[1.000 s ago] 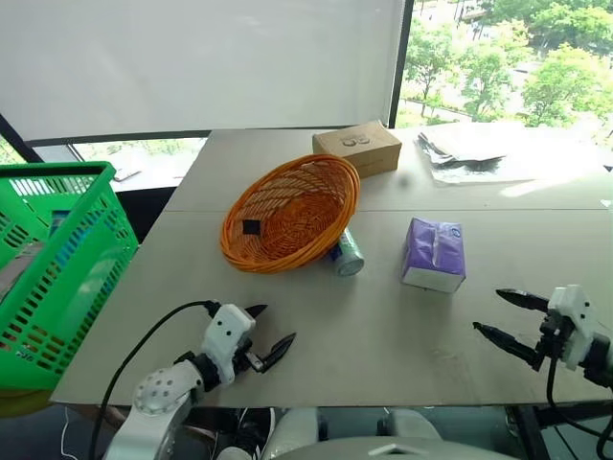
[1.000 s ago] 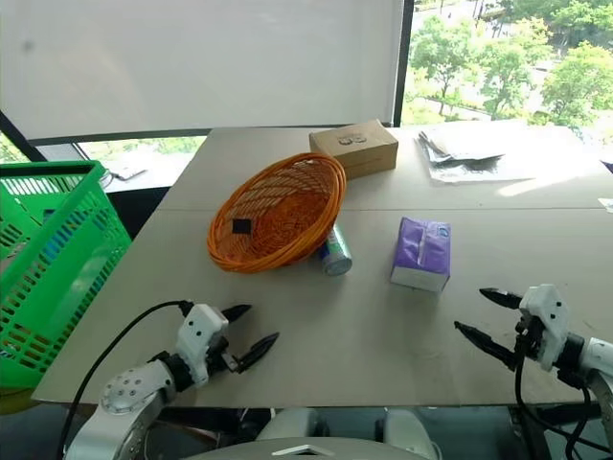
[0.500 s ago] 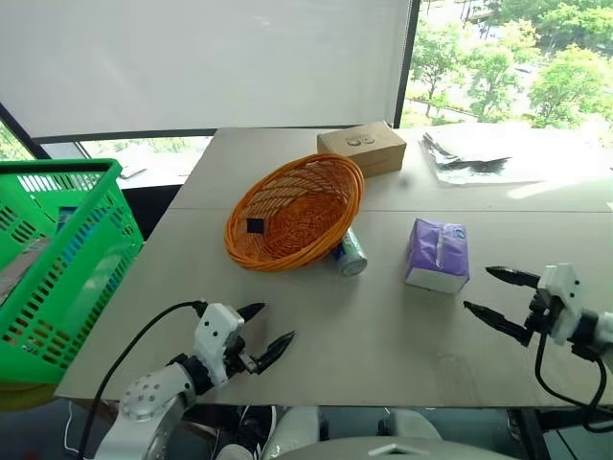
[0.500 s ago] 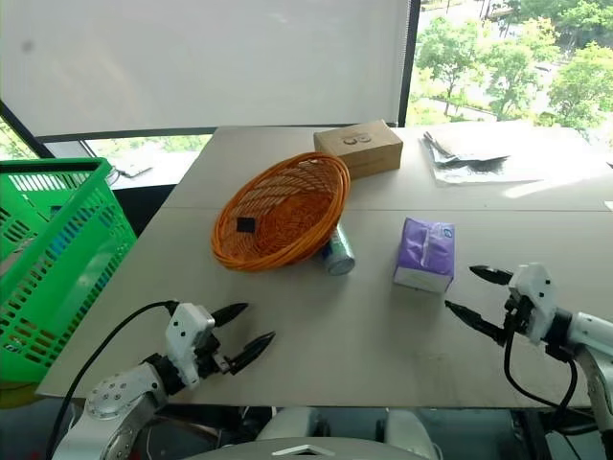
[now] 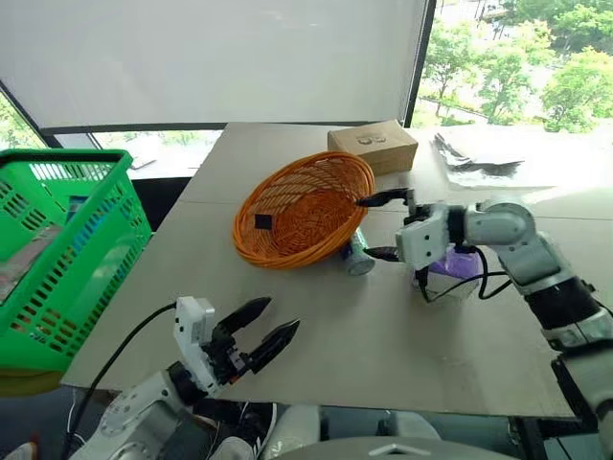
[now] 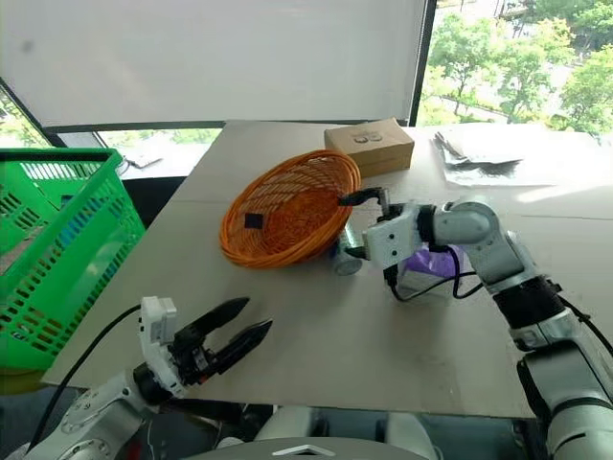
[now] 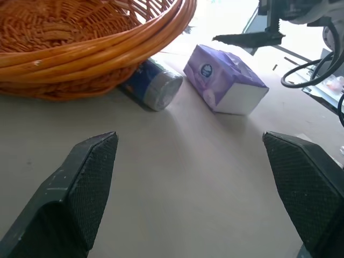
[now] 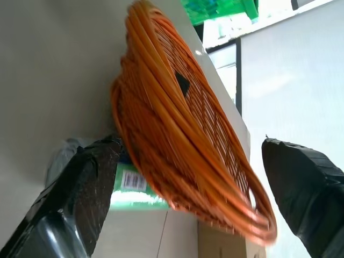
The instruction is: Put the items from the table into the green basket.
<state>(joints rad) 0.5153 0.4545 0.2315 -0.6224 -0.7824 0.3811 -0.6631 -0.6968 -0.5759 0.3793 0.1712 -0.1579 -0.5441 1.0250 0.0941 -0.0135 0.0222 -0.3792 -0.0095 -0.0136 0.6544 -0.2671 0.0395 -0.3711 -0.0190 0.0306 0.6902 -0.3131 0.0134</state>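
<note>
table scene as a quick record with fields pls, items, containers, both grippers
table: pale top with a seam line
tissue pack: purple and white, lying on the table
drink can: on its side, tucked under the wicker bowl's rim
wicker bowl: orange, tilted, propped on the can
cardboard box: behind the bowl
green basket: off the table's left edge
left gripper: open, holding nothing, over the near table edge
right gripper: open, holding nothing, by the can and the bowl's rim

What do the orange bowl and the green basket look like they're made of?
The orange bowl looks like woven wicker or rattan, matte, with coiled strands visible at its rim. The green basket looks like glossy moulded plastic, going by its uniform lattice sides.
</note>
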